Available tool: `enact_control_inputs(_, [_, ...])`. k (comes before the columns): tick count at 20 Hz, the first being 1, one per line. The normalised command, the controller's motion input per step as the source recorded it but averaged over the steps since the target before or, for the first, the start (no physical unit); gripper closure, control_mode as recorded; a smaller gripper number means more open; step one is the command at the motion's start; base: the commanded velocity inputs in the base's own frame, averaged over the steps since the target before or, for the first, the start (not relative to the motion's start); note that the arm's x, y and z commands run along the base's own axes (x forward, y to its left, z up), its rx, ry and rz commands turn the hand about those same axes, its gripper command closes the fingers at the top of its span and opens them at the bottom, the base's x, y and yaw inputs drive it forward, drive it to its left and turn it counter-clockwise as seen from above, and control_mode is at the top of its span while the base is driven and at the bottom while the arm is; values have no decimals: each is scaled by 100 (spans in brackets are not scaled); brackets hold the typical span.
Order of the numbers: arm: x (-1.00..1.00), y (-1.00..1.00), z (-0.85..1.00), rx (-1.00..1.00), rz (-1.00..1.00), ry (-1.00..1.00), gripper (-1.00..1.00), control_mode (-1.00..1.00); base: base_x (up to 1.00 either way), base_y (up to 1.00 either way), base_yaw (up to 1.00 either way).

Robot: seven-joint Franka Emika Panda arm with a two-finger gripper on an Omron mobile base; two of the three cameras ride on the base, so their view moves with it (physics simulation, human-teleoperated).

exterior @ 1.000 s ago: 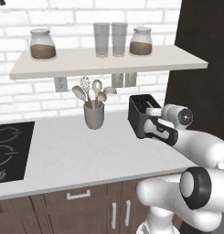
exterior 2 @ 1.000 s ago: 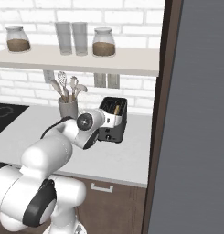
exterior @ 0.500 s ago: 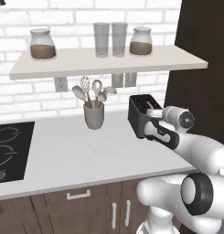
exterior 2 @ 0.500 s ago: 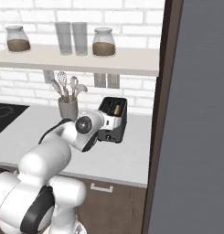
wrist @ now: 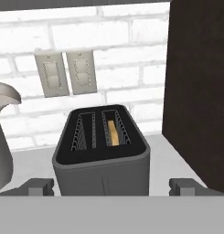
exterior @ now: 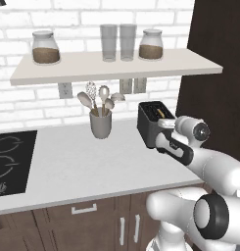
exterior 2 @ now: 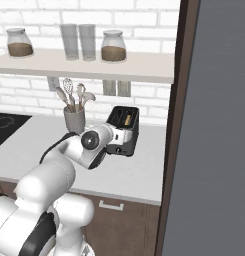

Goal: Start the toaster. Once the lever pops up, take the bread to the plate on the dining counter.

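Note:
The black two-slot toaster (exterior: 151, 117) (exterior 2: 125, 125) (wrist: 102, 157) stands on the white worktop near the dark tall cabinet. A pale yellow-tan bread (wrist: 114, 132) (exterior 2: 127, 120) slice sits low in its right slot. My gripper (wrist: 112, 187) (exterior: 160, 136) is close to the toaster's front face, just below its top. It is open, with one fingertip (wrist: 40, 186) off each side of the toaster body and nothing held. The toaster's lower front with its lever is hidden at the bottom of the hand view. The plate and the dining counter are out of view.
A grey utensil cup (exterior: 100, 122) (exterior 2: 74, 119) stands left of the toaster. A shelf (exterior: 116, 66) above carries jars and two glasses. The dark cabinet wall (wrist: 200, 91) is tight on the toaster's right. A black hob (exterior: 9, 159) lies far left. Wall outlets (wrist: 65, 73) sit behind.
The wrist has sunk a little and edged back from the toaster's front. The toaster and the bread have stayed put.

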Motion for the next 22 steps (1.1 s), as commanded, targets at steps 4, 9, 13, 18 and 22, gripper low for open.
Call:
enact_control_inputs(4, [-1, 0, 0, 0, 0, 0, -100, -100, 0, 0, 0])
enact_control_inputs(9, [0, 0, 0, 0, 0, -1, -100, -100, 0, 0, 0])
enact_control_inputs(13, [0, 0, 0, 0, 0, -2, -100, -100, 0, 0, 0])
enact_control_inputs(18, [0, 0, 0, 0, 0, 0, -100, -100, 0, 0, 0])
enact_control_inputs(22, [0, 0, -4, 0, 0, 0, -100, -100, 0, 0, 0])
